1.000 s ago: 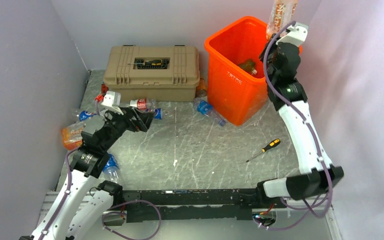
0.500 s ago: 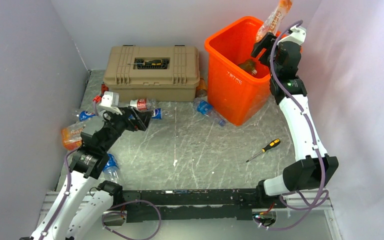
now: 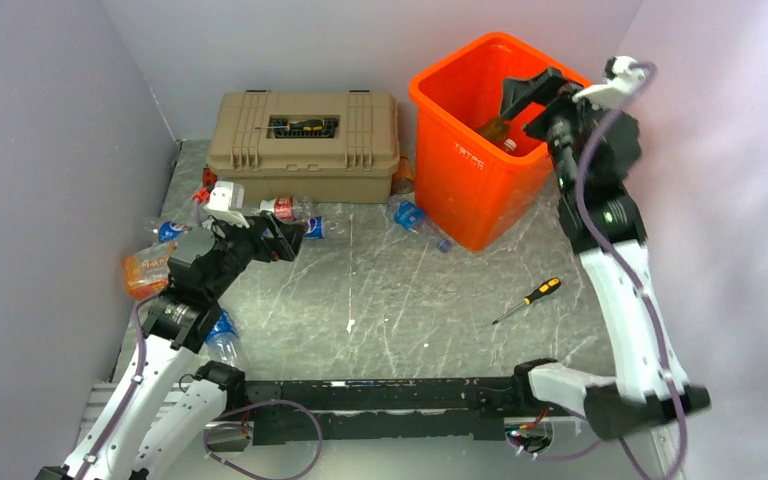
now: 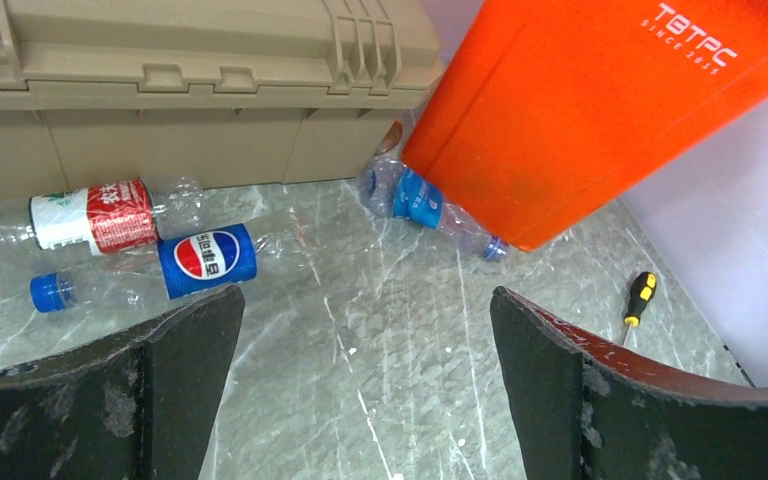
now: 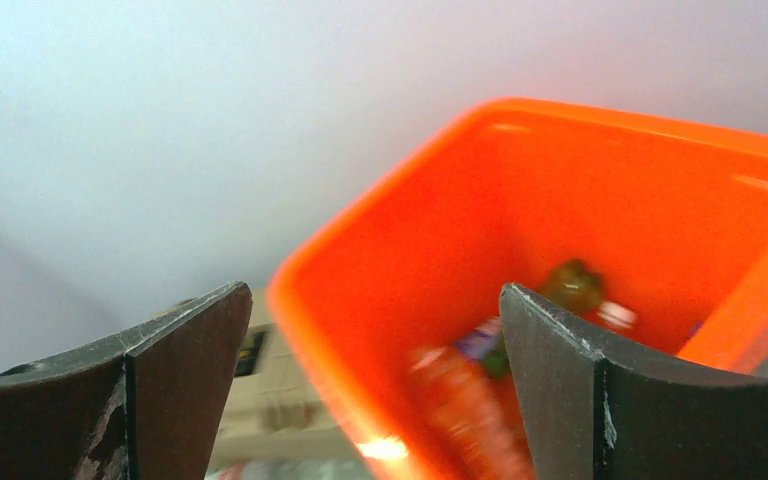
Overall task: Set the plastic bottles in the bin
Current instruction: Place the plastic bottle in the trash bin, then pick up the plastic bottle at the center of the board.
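The orange bin stands at the back right. My right gripper hangs open over its mouth, with nothing between the fingers. In the right wrist view a blurred orange-wrapped bottle lies inside the bin, below the gripper, beside a dark greenish bottle. My left gripper is open and well above the table. Ahead of it lie a red-and-white labelled bottle, a Pepsi bottle and a blue-labelled bottle against the bin's foot. An orange-wrapped bottle lies at the far left.
A tan latched toolbox sits at the back, left of the bin. A yellow-handled screwdriver lies on the table in front of the bin. More crushed bottles lie beside the left arm. Walls close in on the left, back and right.
My right gripper has opened and let go of the orange-wrapped bottle, which has dropped into the bin. The right arm has risen a little over the bin. The left arm has barely moved.
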Controlling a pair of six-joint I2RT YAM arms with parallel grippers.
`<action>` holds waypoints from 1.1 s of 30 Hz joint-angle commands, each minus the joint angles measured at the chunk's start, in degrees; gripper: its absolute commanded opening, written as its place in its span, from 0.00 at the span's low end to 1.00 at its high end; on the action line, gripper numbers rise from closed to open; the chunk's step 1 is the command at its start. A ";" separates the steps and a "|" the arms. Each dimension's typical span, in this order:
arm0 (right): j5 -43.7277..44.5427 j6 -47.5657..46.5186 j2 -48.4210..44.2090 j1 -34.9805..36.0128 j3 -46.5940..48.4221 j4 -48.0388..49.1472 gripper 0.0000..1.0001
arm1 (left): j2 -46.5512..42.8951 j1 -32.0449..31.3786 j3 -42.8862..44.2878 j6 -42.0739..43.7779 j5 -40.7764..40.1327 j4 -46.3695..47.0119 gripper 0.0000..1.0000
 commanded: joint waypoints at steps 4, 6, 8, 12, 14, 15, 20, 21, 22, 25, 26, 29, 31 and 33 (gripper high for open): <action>-6.30 -0.57 -20.90 12.60 -12.57 8.83 1.00 | 1.53 -0.53 3.75 1.94 -7.02 -3.67 1.00; -14.30 -0.39 -24.38 13.92 -16.83 8.77 1.00 | 2.71 -1.24 4.85 2.52 -10.63 -6.35 0.99; -21.76 0.37 -27.66 14.69 -22.50 9.31 0.99 | 4.32 -2.12 6.23 2.94 -14.84 -9.92 0.99; -28.04 1.50 -33.15 16.46 -34.32 8.40 0.98 | 8.33 -2.98 8.32 2.90 -19.56 -13.91 0.99; -27.61 1.68 -35.73 17.27 -41.28 9.13 0.97 | 10.94 -3.08 9.16 3.36 -18.69 -15.54 0.97; -27.38 2.07 -36.77 17.45 -44.90 9.92 0.97 | 12.63 -3.08 9.97 3.67 -17.96 -16.45 0.96; -28.13 6.38 -39.81 18.21 -59.77 16.96 0.97 | 22.36 -3.16 12.71 6.96 -10.65 -19.66 0.93; -28.01 7.28 -39.84 18.50 -62.21 18.69 0.96 | 24.05 -3.17 13.14 6.57 -10.38 -20.24 0.93; -27.91 8.10 -39.75 18.74 -64.82 20.36 0.96 | 25.48 -3.12 13.38 5.66 -10.50 -20.43 0.94; -27.66 10.63 -39.07 19.37 -71.68 25.67 0.96 | 27.50 -3.09 11.38 -1.02 -11.03 -17.06 0.96; -27.57 11.12 -38.80 19.55 -73.28 27.51 0.96 | 27.99 -3.08 10.31 -4.73 -11.12 -14.91 0.97; -27.42 12.29 -38.23 20.01 -76.37 30.91 0.95 | 29.97 -3.08 5.59 -21.80 -13.83 -6.99 0.99; -27.77 12.83 -38.14 20.14 -77.30 31.93 0.95 | 31.51 -3.08 3.79 -34.61 -18.43 -5.12 0.99; -28.20 12.86 -38.89 20.38 -77.67 31.65 0.95 | 33.41 -3.08 3.33 -42.91 -21.36 -2.03 0.99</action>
